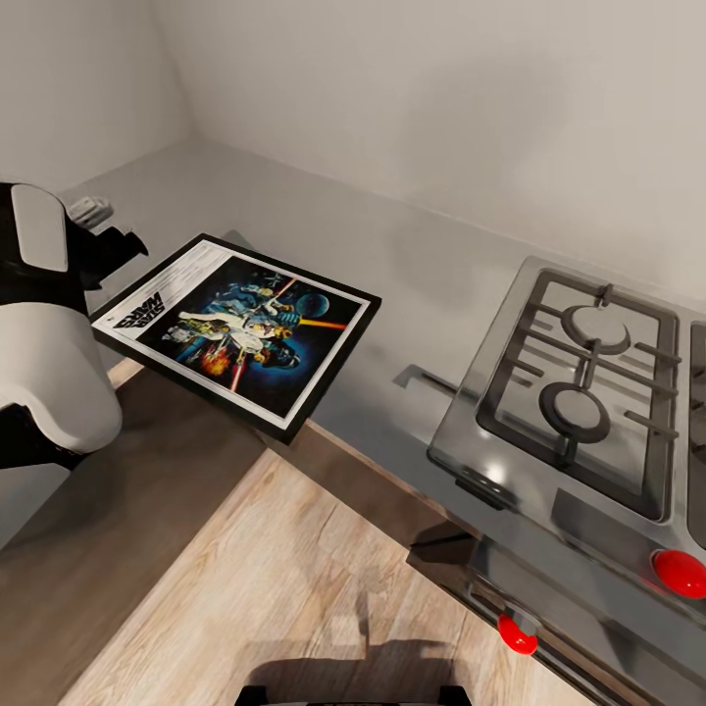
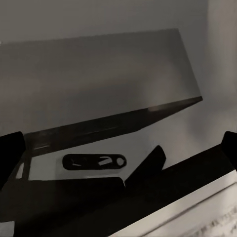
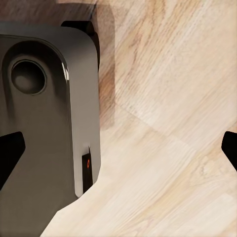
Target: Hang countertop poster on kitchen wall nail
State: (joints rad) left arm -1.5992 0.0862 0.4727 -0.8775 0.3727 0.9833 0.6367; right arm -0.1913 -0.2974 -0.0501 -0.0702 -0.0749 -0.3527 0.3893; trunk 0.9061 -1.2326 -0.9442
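- The left gripper (image 1: 118, 250), dark-fingered at the end of the white left arm, sat at the title-strip end of the black-framed rectangular Star Wars poster (image 1: 240, 328); it appeared to be open beside that edge, though the pads themselves were hidden.
- The poster was lying on the smooth light grey kitchen countertop (image 1: 412, 265), jutting out past the counter's front edge over the pale wooden floor (image 1: 294, 588) — so by my reading picking it up, carrying it to a wall nail and hanging it remained.
- To the right of the poster, the steel gas hob (image 1: 579, 382) with black grates stood well apart from it.
- The left wrist view added the poster's dark frame edge (image 2: 148, 197) crossing between the finger tips at its borders.
- The right wrist view showed the floor and a grey rounded housing (image 3: 49, 108) — its finger tips stood wide apart, holding nothing.
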